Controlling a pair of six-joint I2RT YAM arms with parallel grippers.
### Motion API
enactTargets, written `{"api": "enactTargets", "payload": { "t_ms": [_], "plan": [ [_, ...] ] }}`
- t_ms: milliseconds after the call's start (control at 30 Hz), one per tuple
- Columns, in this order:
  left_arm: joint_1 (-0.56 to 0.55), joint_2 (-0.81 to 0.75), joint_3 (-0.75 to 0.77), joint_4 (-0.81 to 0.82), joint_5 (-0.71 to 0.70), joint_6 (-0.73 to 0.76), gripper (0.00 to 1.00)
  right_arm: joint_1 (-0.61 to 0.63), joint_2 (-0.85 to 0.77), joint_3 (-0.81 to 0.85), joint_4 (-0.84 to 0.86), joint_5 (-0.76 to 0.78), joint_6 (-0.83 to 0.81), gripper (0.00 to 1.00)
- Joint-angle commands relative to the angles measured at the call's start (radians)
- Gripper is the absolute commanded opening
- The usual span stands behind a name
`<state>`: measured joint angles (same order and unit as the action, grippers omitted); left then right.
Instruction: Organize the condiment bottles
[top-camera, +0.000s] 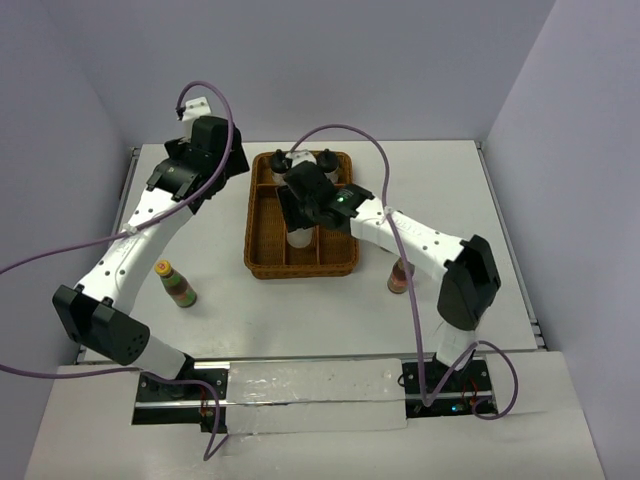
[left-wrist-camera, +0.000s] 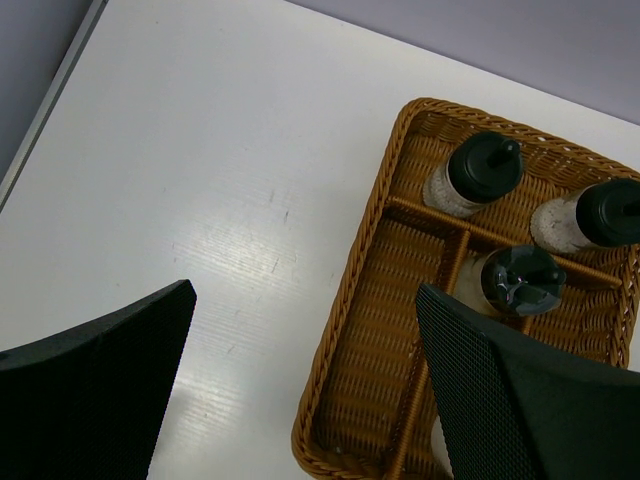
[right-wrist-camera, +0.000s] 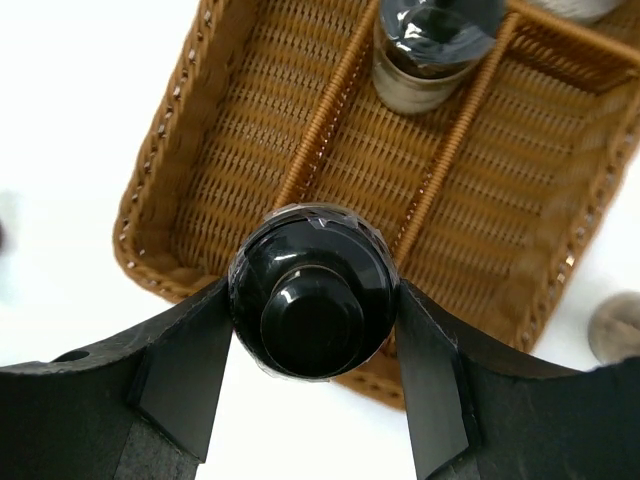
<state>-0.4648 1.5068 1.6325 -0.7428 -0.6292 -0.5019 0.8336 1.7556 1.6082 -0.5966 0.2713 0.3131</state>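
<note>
Wicker tray (top-camera: 262, 262) on the white surface (top-camera: 450, 190) holds three black-capped bottles (left-wrist-camera: 485, 170), with the right tool (right-wrist-camera: 312, 340) clenched on a fourth bottle (right-wrist-camera: 312, 275) over its near end, the left tool (left-wrist-camera: 305, 385) released beside it, and a yellow-capped bottle (top-camera: 178, 285) standing outside.

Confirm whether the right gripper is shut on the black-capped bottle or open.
Shut: the right gripper clamps the black-capped bottle; in the right wrist view both fingers touch the cap's sides with no gap.
</note>
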Motion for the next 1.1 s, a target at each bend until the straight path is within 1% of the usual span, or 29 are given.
{"api": "enactTargets", "payload": {
  "t_ms": [0, 233, 367, 467, 533, 567, 600, 633, 667, 700, 733, 800, 867, 967, 1067],
  "plan": [
    [0.007, -0.052, -0.006, -0.004, 0.019, -0.020, 0.99, 0.003, 0.067, 0.076, 0.111, 0.008, -0.033, 0.09],
    [0.006, -0.067, -0.022, -0.009, 0.030, -0.029, 0.99, 0.005, 0.117, 0.042, 0.155, 0.029, -0.035, 0.09],
    [0.007, -0.074, -0.034, -0.003, 0.036, -0.030, 0.99, 0.014, 0.125, -0.021, 0.194, 0.078, -0.049, 0.09],
    [0.008, -0.072, -0.048, 0.009, 0.061, -0.037, 0.99, 0.016, 0.138, -0.060, 0.220, 0.085, -0.054, 0.17],
    [0.006, -0.066, -0.056, 0.008, 0.080, -0.044, 0.99, 0.015, 0.143, -0.063, 0.216, 0.083, -0.049, 0.26],
    [0.006, -0.066, -0.056, 0.007, 0.080, -0.045, 0.99, 0.016, 0.143, -0.062, 0.213, 0.083, -0.046, 0.34],
    [0.006, -0.063, -0.056, 0.004, 0.083, -0.047, 0.99, 0.018, 0.140, -0.062, 0.211, 0.083, -0.045, 0.45],
    [0.006, -0.062, -0.057, 0.003, 0.080, -0.047, 0.99, 0.018, 0.132, -0.056, 0.203, 0.087, -0.043, 0.65],
    [0.008, -0.063, -0.059, -0.001, 0.077, -0.044, 0.99, 0.018, 0.122, -0.036, 0.190, 0.093, -0.043, 0.78],
    [0.008, -0.063, -0.059, -0.001, 0.077, -0.044, 0.99, 0.018, 0.120, -0.034, 0.189, 0.094, -0.043, 0.80],
    [0.008, -0.066, -0.059, -0.004, 0.073, -0.042, 1.00, 0.019, 0.111, -0.011, 0.169, 0.100, -0.046, 0.86],
    [0.007, -0.068, -0.061, -0.011, 0.065, -0.028, 0.99, 0.016, 0.087, 0.030, 0.145, 0.104, -0.056, 0.92],
    [0.006, -0.065, -0.068, -0.043, 0.051, -0.026, 0.99, 0.016, 0.067, 0.071, 0.119, 0.110, -0.066, 0.95],
    [0.006, -0.074, -0.098, -0.105, 0.034, -0.043, 0.99, 0.016, 0.012, 0.111, 0.098, 0.117, -0.071, 0.96],
    [0.006, -0.105, -0.126, -0.149, 0.026, -0.063, 0.99, 0.016, -0.035, 0.114, 0.098, 0.126, -0.076, 0.97]
  ]
}}
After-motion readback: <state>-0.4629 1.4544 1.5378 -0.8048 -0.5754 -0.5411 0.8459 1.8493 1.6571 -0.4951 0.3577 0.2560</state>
